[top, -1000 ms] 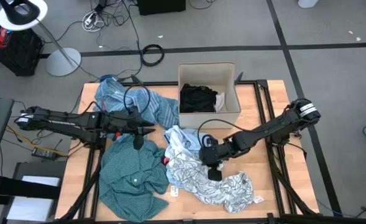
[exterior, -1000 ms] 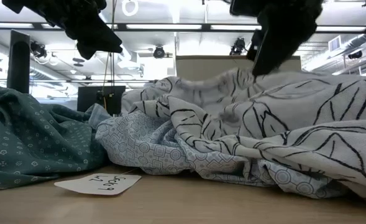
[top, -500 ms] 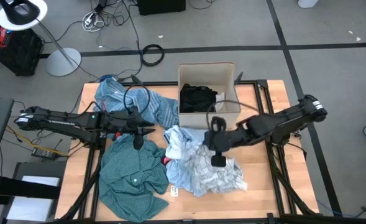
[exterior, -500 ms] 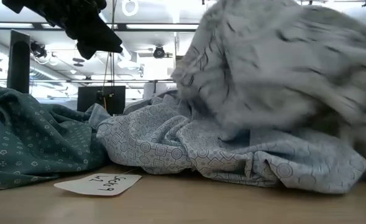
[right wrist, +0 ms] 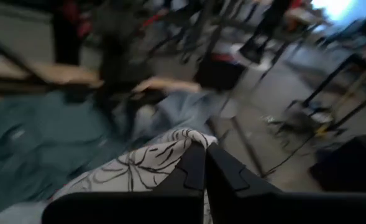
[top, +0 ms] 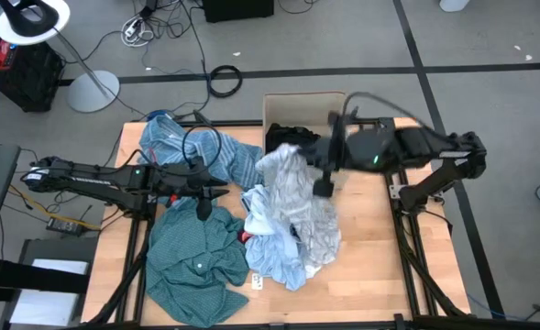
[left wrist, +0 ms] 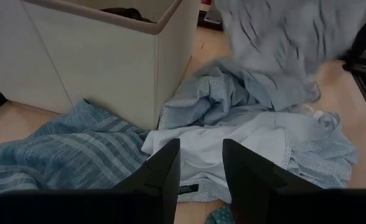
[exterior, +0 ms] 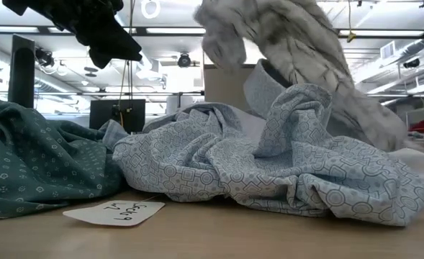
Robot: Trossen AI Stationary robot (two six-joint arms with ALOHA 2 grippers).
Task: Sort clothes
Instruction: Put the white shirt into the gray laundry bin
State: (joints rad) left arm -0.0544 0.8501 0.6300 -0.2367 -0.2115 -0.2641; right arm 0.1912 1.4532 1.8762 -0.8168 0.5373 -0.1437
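Black fingers of the right gripper are pressed together on a fold of the white-grey patterned cloth, which hangs from the grip in a long, limp drape just in front of the cardboard box. The fabric is thin and crumpled, pale with dark branching lines; its lower end reaches down onto the pile in front of the box. That pile is mostly the pale blue shirt, a soft heap of deep folds printed with small circles and squares, lying directly beneath the lifted cloth and against the box's front corner.

Inside the box sits the black garment, bunched low against its stiff beige walls. Left of the box spreads the blue striped cloth, flat and woven-looking, its edge touching the box's side. Farther from the box, past the shirt, the teal shirt lies rumpled with a fine dotted print, and a small paper tag rests on the wooden table beside it.

The left gripper hovers with its fingers parted, holding nothing, over the striped cloth and left of the box.
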